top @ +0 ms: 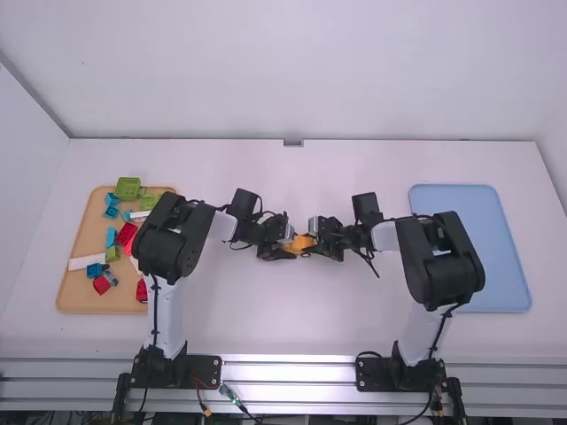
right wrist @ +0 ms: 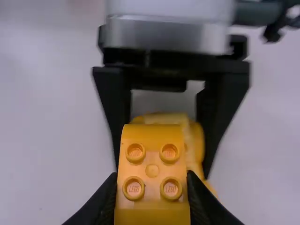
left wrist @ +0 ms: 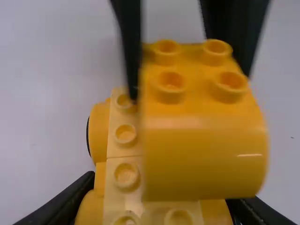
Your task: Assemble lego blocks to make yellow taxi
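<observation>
In the high view my left gripper (top: 285,247) and my right gripper (top: 310,245) meet near the table's middle, with yellow pieces (top: 302,242) between them. The left wrist view has my left gripper (left wrist: 159,204) shut on a yellow car base (left wrist: 99,131) topped with pale yellow studs (left wrist: 125,174). My right gripper (right wrist: 152,187) is shut on a curved yellow block (right wrist: 152,161) with several studs, seen in the right wrist view. That block (left wrist: 201,154) overlaps part of the base in the left wrist view; I cannot tell whether they touch.
On the left, a tan tray (top: 78,297) bears loose red, blue, green and white blocks, partly behind the left arm. A blue tray (top: 496,266) lies on the right, partly covered by the right arm. White table (top: 292,319) surface surrounds both grippers.
</observation>
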Controlling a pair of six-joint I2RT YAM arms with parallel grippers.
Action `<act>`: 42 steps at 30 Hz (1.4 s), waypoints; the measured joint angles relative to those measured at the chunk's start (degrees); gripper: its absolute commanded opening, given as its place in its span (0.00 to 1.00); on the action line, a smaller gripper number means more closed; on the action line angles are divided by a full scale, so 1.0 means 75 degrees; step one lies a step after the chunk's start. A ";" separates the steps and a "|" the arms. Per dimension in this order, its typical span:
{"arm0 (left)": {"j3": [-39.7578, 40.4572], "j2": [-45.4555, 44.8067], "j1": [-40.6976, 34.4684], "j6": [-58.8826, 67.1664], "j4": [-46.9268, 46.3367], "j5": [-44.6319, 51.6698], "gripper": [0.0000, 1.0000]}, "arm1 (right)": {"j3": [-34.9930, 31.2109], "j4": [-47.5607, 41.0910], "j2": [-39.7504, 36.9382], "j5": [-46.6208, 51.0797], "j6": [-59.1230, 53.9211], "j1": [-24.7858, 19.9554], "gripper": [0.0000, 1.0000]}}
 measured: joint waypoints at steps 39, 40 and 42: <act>0.0032 -0.0003 0.0009 0.0350 -0.0195 0.0052 0.16 | 0.0656 -0.0799 0.0210 0.0685 0.0889 0.0554 0.00; 0.0032 0.0000 0.0006 0.0350 -0.0189 0.0052 0.16 | 0.0705 -0.0901 0.0210 0.0711 0.0901 0.0527 0.00; 0.0032 -0.0003 0.0006 0.0350 -0.0187 0.0050 0.16 | 0.0833 -0.1230 0.0210 0.0769 0.0892 0.0481 0.00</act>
